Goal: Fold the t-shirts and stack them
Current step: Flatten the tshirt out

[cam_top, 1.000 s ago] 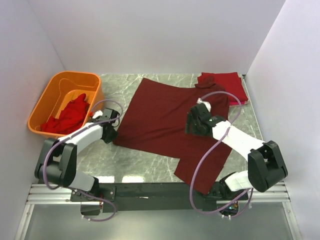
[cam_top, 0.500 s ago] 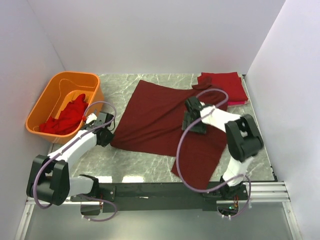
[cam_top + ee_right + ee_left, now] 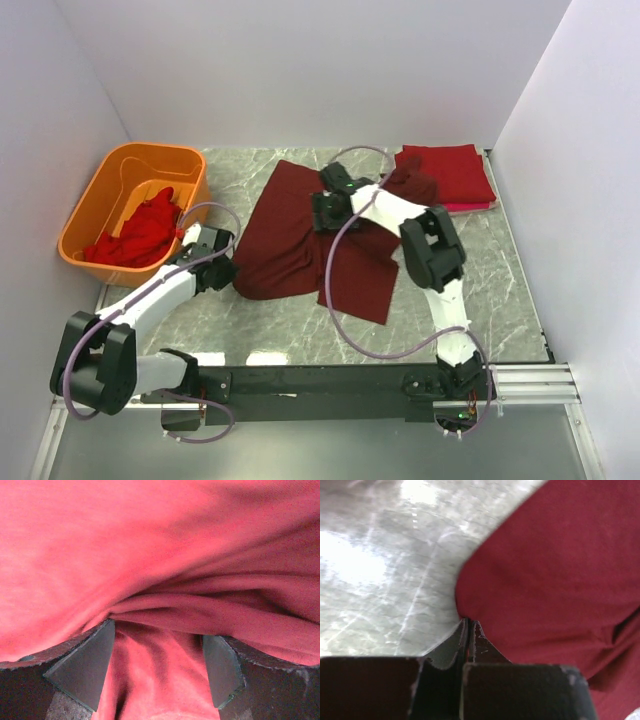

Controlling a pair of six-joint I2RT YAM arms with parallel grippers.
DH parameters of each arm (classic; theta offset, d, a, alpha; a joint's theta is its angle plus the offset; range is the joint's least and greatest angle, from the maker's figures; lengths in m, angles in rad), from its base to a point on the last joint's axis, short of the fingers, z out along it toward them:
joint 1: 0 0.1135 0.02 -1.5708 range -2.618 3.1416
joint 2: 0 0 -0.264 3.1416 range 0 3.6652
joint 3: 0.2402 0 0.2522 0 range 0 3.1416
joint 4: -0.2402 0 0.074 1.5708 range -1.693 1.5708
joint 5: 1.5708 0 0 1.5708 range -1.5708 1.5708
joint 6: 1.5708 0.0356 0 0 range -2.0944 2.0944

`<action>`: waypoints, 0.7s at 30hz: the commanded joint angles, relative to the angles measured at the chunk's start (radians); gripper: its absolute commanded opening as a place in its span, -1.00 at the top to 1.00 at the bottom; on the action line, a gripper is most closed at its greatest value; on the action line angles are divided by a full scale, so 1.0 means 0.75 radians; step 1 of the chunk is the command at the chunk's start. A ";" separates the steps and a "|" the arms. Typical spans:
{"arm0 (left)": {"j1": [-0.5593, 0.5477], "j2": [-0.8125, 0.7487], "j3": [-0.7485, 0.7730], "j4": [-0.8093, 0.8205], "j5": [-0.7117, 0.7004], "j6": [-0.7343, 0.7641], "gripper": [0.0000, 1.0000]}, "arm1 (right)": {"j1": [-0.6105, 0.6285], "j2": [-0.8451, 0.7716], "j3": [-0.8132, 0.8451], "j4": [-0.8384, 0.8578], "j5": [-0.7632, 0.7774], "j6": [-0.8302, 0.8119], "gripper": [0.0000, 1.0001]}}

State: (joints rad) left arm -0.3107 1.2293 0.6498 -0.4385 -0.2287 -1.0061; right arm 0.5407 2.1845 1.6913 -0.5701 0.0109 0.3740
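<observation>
Top external: dark maroon t-shirt (image 3: 285, 245) mid-desk, partly doubled over itself, one flap reaching toward the near edge of the marble desk (image 3: 500, 260). At its near-left corner, left fingers (image 3: 451, 652) pressed together, clamped on the cloth's edge low over the desk, as seen from the left wrist. Over the far middle of the same shirt, right fingers (image 3: 85, 667) standing apart, a bunched ridge of cloth lying between them, no pinch visible from the right wrist. Folded red t-shirts (image 3: 447, 172) stacked in the far-right corner, just beside the maroon one's far end. Crumpled red t-shirt (image 3: 140, 235) inside the orange tub (image 3: 95, 200) at far left.
</observation>
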 commanded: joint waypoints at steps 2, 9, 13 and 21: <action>-0.038 0.018 0.044 0.063 -0.030 0.004 0.99 | 0.103 0.061 0.187 -0.086 -0.043 -0.122 -0.52; -0.070 0.011 0.054 0.094 -0.014 0.012 0.99 | 0.122 -0.315 -0.115 -0.042 0.151 -0.102 -0.54; -0.091 0.003 0.064 0.077 -0.035 0.024 0.99 | 0.124 -0.666 -0.385 0.016 0.174 -0.026 -0.55; -0.113 -0.068 0.062 0.024 -0.122 0.026 0.99 | 0.122 -1.068 -1.013 -0.150 0.270 0.246 -0.55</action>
State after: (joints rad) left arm -0.3862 1.2186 0.6609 -0.4114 -0.2691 -1.0046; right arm 0.6361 1.4170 1.0775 -0.5957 0.1795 0.4545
